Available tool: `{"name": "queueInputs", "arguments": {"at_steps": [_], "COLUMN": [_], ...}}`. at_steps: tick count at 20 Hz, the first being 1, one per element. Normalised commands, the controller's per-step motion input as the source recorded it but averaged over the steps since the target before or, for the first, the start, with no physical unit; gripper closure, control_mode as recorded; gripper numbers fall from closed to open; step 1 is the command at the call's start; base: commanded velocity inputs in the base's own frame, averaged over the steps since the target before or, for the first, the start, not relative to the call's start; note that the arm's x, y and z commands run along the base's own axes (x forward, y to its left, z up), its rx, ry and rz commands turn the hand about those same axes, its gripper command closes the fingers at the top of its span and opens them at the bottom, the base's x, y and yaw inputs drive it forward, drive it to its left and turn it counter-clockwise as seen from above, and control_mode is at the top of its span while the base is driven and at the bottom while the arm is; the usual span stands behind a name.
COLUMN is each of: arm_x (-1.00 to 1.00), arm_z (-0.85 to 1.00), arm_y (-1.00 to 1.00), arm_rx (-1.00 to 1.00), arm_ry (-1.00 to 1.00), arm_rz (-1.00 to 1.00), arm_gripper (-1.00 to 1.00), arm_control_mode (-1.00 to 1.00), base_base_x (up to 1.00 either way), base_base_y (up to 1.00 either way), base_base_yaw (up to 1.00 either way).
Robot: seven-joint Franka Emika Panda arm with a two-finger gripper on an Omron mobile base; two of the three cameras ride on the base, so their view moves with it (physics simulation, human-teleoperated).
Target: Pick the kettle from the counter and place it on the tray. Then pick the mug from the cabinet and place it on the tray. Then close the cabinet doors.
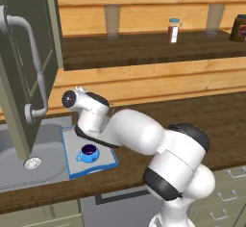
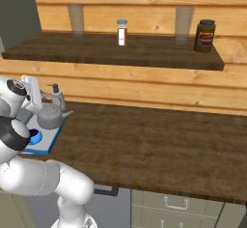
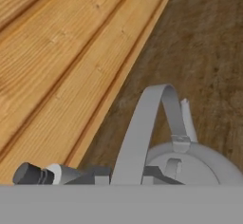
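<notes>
1. Kettle (image 2: 50, 116) is sitting at the far end of the tray (image 1: 103, 167), as far as the right base view is showing. Its arched handle (image 3: 142, 128) is rising right in front of the hand camera.
2. Mug (image 1: 89, 153) is standing upright on the near part of the tray, just beside the kettle's place and apart from the blue rim. The tray is lying on the surface (image 2: 154, 140) next to the sink.
3. Tool (image 2: 43, 102) is hovering just above and behind the kettle, and its jaws are standing nearly together. The fingertips are showing at the bottom edge of the hand view, but I cannot tell whether they are pinching the handle or merely hanging beside it.
4. Both carried things are looking placed, so the job is probably turning to the cabinet doors. If the handle is pinched, letting go and lifting clear is coming first.
5. Open cabinet door (image 1: 19, 91) is hanging to the arm's left, above and nearer the base than the tray. It is running tall and upright, with its curved bar handle (image 1: 38, 67) facing the arm.
6. Closing it is calling for a rise up and leftward from the tray, then a push on the door's broad face, while the elbow is staying clear of the mug below.
</notes>
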Motion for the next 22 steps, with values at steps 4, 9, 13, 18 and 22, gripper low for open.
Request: {"name": "queueInputs", "arguments": {"at_steps": [4, 9, 13, 18, 22], "arm_x": [0.0, 0.04, 0.09, 0.09, 0.04], "arm_z": [0.0, 0.0, -0.05, -0.09, -0.17], "arm_y": [0.58, 0.48, 0.24, 0.1, 0.01], "arm_rx": [0.0, 0.0, 0.0, 0.0, 0.0], "arm_ry": [0.0, 0.0, 0.0, 0.0, 0.0], "arm_rz": [0.0, 0.0, 0.0, 0.0, 0.0], "arm_gripper": [1.0, 1.0, 1.0, 1.0, 1.0], "arm_control_mode": [-1.0, -1.0, -1.0, -1.0, -1.0], "base_base_x": [0.0, 0.0, 0.0, 0.0, 0.0], "base_base_y": [0.0, 0.0, 0.0, 0.0, 0.0], "base_base_yaw": [0.0, 0.0, 0.0, 0.0, 0.0]}}
